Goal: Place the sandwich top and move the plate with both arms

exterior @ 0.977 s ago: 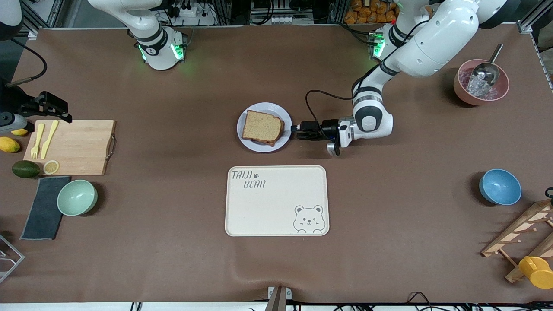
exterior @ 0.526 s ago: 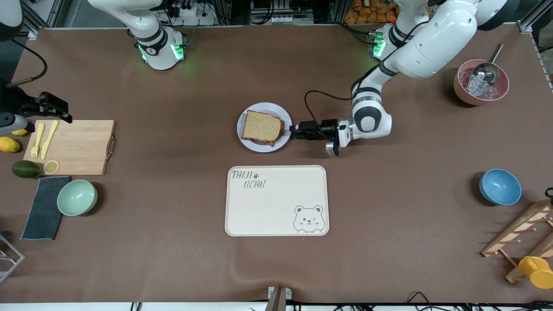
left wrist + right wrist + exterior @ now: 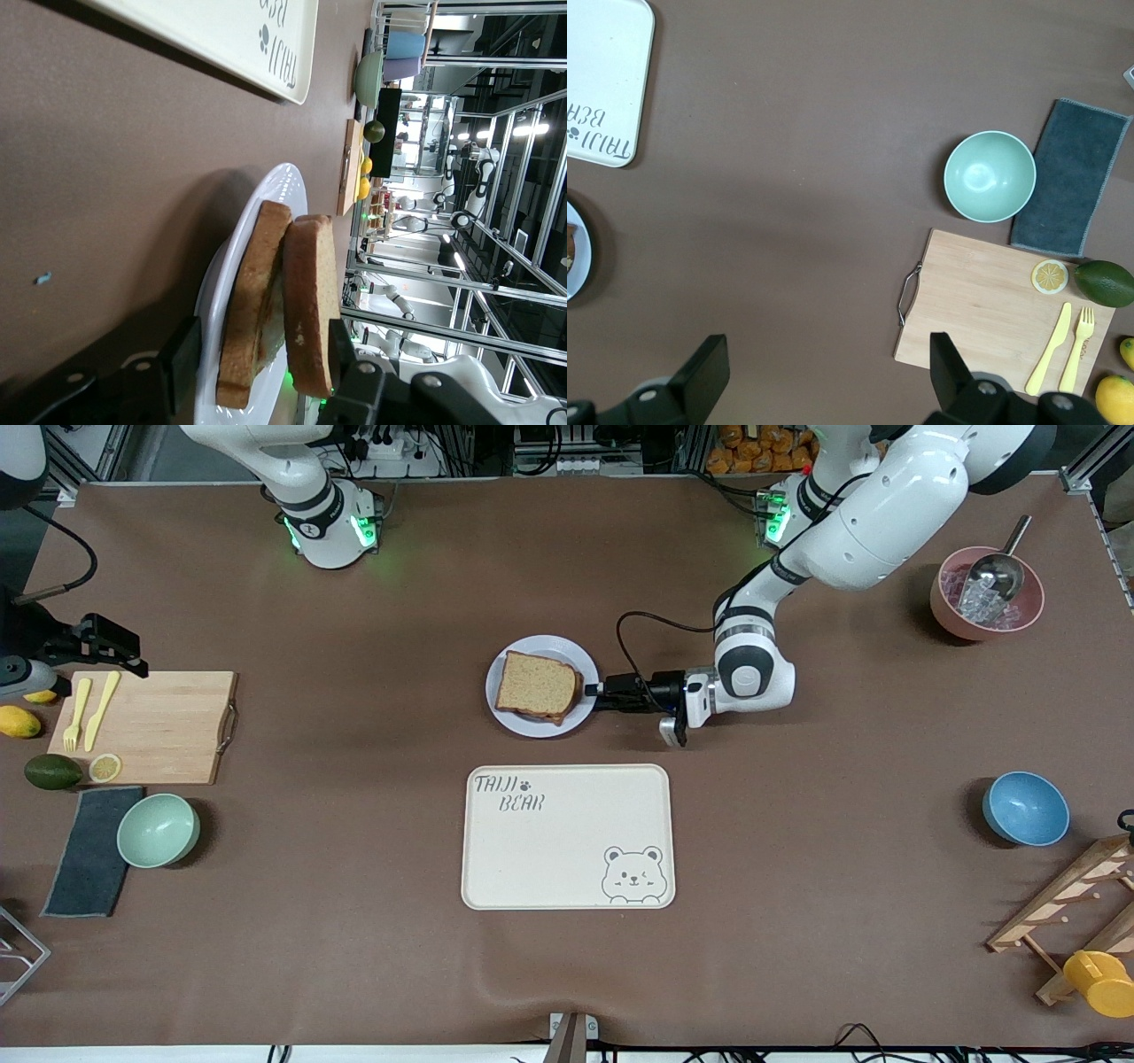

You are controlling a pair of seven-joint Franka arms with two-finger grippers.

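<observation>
While tray lies nearer, left tool straddles plate.

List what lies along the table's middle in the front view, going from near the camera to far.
Tray → plate with the sandwich top on it, the left gripper at its rim.

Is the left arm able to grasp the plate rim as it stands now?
Probably yes. The left tool is already at the plate rim, one finger under it and one above, at the end toward the left arm, nothing between.
</observation>
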